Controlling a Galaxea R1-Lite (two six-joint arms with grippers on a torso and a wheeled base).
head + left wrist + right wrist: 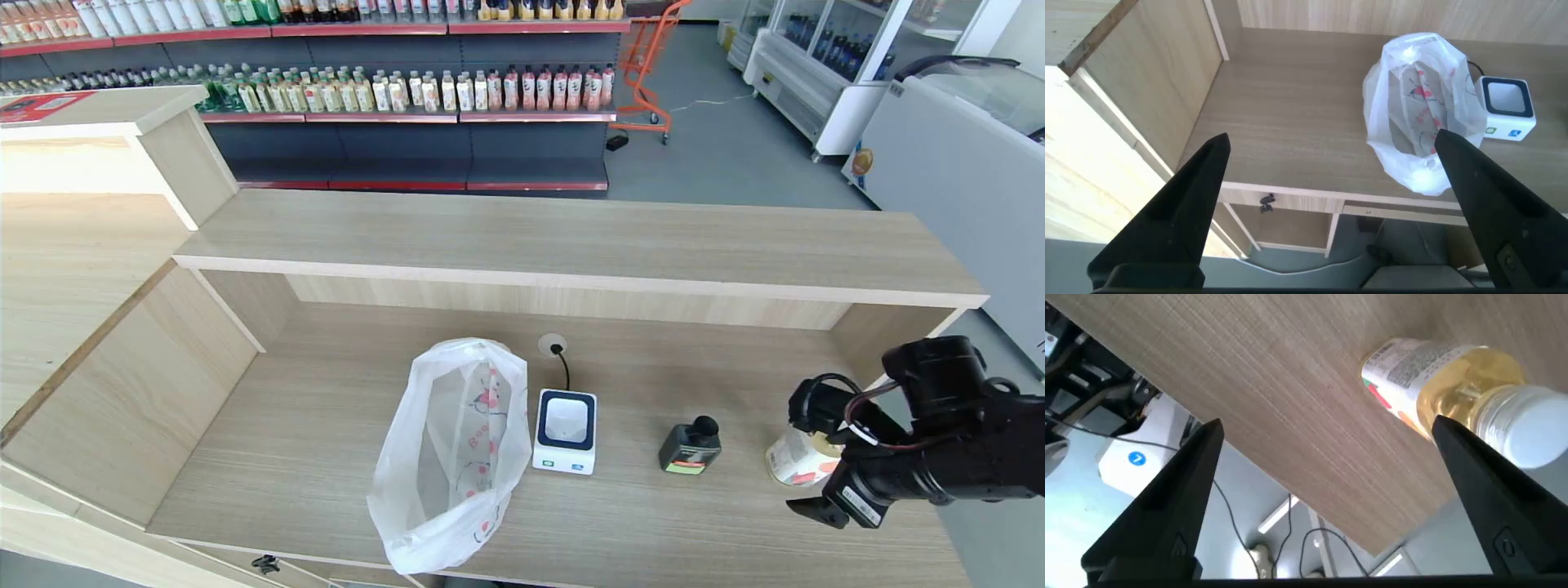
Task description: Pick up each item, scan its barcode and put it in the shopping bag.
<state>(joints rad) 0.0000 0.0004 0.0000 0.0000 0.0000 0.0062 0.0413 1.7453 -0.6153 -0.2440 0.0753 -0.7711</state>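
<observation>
A white plastic shopping bag (453,457) stands open on the wooden counter (326,425). Beside it sits a white barcode scanner (565,426) with its cable. To the right of the scanner lies a small dark bottle (690,447). Near the counter's right end stands a bottle of yellow drink (796,461) with a white label and white cap (1535,429). My right gripper (1328,429) hangs open just above and beside that bottle, touching nothing. My left gripper (1331,143) is open off the counter's front edge, looking at the bag (1421,106) and scanner (1508,102).
A raised wooden ledge (571,245) runs along the back of the counter, and a side wall closes it in on the left. The counter's front and right edges lie close to the yellow-drink bottle. Shelves of bottles (408,90) and freezers stand far behind.
</observation>
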